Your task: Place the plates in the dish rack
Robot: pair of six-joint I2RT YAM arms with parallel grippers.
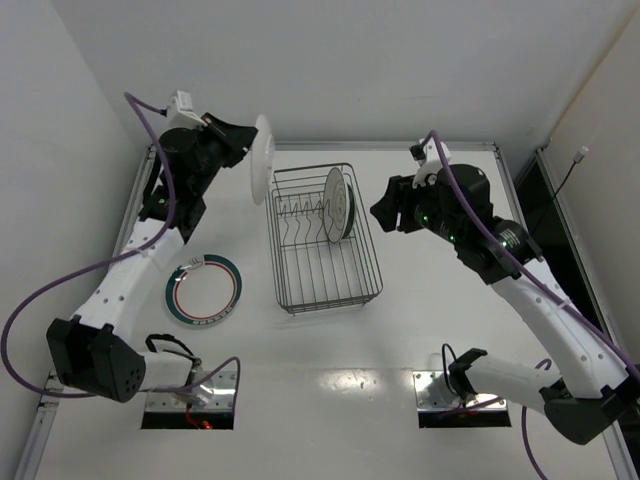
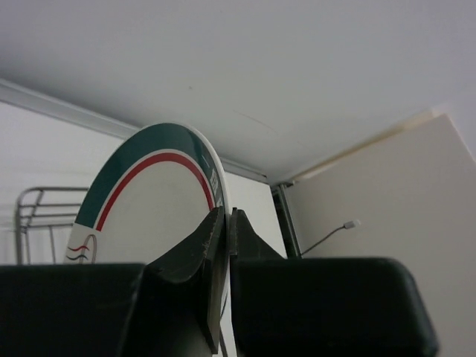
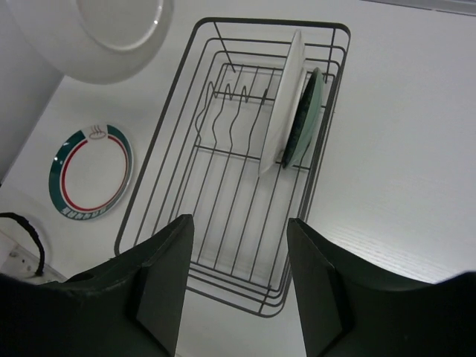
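My left tool point(image 2: 226, 223) pinches the rim of a teal-banded plate point(image 2: 149, 216), holding it on edge in the air just off the dish rack's point(image 1: 325, 290) far left corner. My right tool point(image 3: 238, 234) hangs spread and empty right of the rack, where two plates point(image 3: 286, 97) stand upright. A second banded plate point(image 1: 203, 290) lies flat on the counter point(image 1: 330, 370).

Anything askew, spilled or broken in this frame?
Nothing stands out. Two plates stand on edge together in the dish rack, one banded plate lies flat on the table, and the left gripper grips another plate by its rim. No chips or spills visible.
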